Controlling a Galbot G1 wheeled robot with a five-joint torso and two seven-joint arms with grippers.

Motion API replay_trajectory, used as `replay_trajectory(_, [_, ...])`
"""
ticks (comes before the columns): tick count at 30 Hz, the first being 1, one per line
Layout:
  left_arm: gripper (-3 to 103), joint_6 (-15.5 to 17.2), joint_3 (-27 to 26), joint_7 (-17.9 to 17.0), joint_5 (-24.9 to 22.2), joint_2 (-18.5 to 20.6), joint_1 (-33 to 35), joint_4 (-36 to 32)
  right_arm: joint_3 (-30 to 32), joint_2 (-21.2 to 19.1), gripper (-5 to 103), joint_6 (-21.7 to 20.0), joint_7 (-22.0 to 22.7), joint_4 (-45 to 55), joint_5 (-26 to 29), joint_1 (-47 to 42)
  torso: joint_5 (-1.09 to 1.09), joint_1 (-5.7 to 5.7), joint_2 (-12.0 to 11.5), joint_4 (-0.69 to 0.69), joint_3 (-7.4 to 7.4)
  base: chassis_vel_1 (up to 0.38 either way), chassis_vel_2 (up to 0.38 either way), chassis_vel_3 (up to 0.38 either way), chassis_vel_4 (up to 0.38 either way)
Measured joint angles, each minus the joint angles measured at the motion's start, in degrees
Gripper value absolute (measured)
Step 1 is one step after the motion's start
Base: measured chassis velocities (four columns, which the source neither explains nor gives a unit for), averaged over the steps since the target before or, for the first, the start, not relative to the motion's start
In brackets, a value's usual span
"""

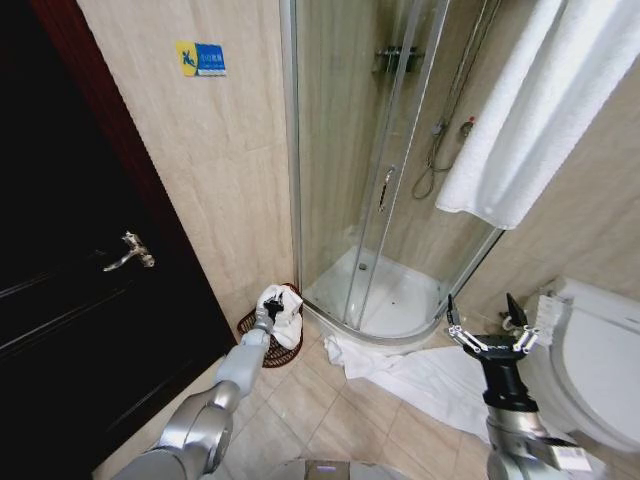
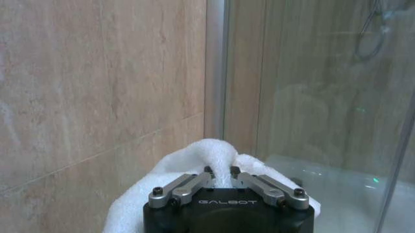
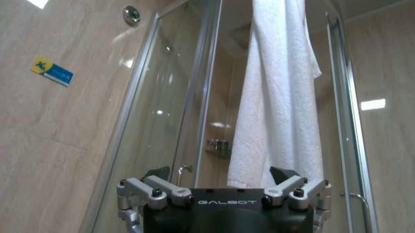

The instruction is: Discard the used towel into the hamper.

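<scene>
Drop-off step. Left gripper [image 1: 268,320] reached out over the hamper [image 1: 252,330], pinched shut on the used towel [image 1: 284,312]; in the left wrist view, fingers [image 2: 194,182] nearly together with white cloth bunched between. Hamper on the floor at the wall, beside the shower enclosure [image 1: 380,200]. Towel already partly in the basket. Right gripper [image 1: 492,338] idle, spread wide, empty. Next, probably: open over the rim, let go.
</scene>
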Motion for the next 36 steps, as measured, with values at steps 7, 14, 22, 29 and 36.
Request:
replay_trajectory(7, [4, -0.34, -0.68, -0.27, 0.03, 0.40, 0.38, -0.24, -0.31, -0.07, 100, 0.00, 0.19, 0.02, -0.02, 0.25, 0.00, 0.00, 0.00, 0.00, 0.00, -0.011, 0.015, 0.006, -0.013])
replay_trajectory(14, [4, -0.84, -1.54, -0.90, 1.73, 0.51, 0.73, 0.14, -0.78, -0.24, 100, 3.05, 1.35, -1.25, -1.58, 0.66, 0.01, 0.02, -0.01, 0.01, 0.00, -0.058, 0.046, 0.068, -0.057])
replay_trajectory(22, [4, -1.19, -3.03, -3.10, 4.49, -0.64, 0.41, 1.69, -0.87, -0.21, 100, 4.05, 1.37, -1.12, -1.71, 0.61, 0.00, 0.00, 0.00, 0.00, 0.00, -0.011, 0.000, 0.006, -0.014])
replay_trajectory(29, [4, -1.18, -3.59, -3.29, 5.12, -0.80, 0.97, 1.55, -0.54, -0.28, 100, 2.40, 0.96, -0.16, -1.51, 0.27, 0.00, -0.01, 0.00, 0.00, 0.00, 0.000, 0.000, 0.000, 0.000])
replay_trajectory(36, [4, -1.12, -3.87, -4.61, 5.56, -0.70, 0.86, 2.15, -0.90, -0.41, 100, 2.18, 0.99, 0.22, -1.40, 0.35, 0.00, -0.02, 0.01, 0.00, -0.01, -0.030, 0.028, 0.042, -0.039])
